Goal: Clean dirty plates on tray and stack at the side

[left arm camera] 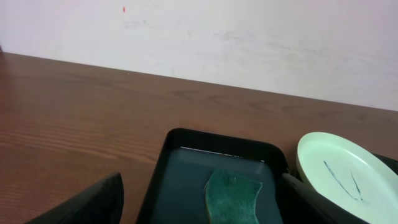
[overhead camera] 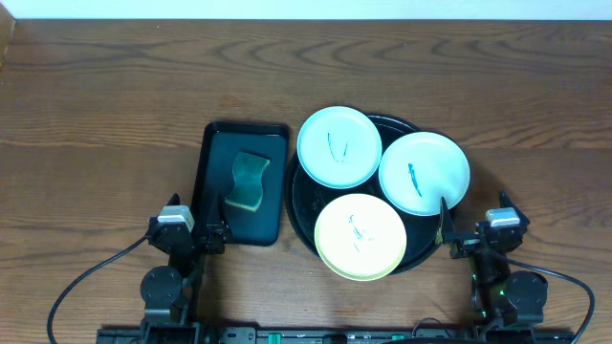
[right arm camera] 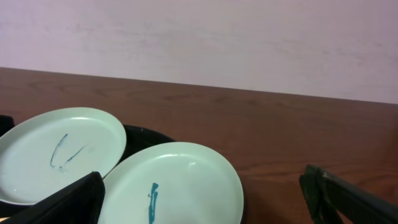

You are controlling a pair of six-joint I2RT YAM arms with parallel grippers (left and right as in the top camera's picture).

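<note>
Overhead and wrist views: cleaning task at its outset, as judged from the layout.

**Progress.** 0 of 3 plates look cleaned and 0 are stacked at the side. All 3 lie face up on the round tray [overhead camera: 302, 205], close together, each overhanging its rim. The mint-blue plate [overhead camera: 339, 145] sits at the far left and carries a thin V-shaped mark. The white plate [overhead camera: 424, 172] sits at the right and carries 1 short teal stroke. The yellow plate [overhead camera: 360, 236] sits nearest the robot and carries faint scribbles. Left to do, by this reading: wipe every plate, then pile all 3 on the table [overhead camera: 96, 115] beside the tray.

**Tools.** The sponge [overhead camera: 249, 180] lies loose in the rectangular tray [overhead camera: 273, 143], just left of the round tray, and no finger touches it. The left gripper [overhead camera: 196, 227] hangs over the near end of that rectangular tray, its fingers spread apart around nothing. The right gripper [overhead camera: 471, 229] sits at the near right edge of the round tray, just beside the white plate, fingers likewise apart and empty.

**Count.** 3 plates, 1 round tray, 1 rectangular tray, 1 sponge, 2 grippers.
</note>
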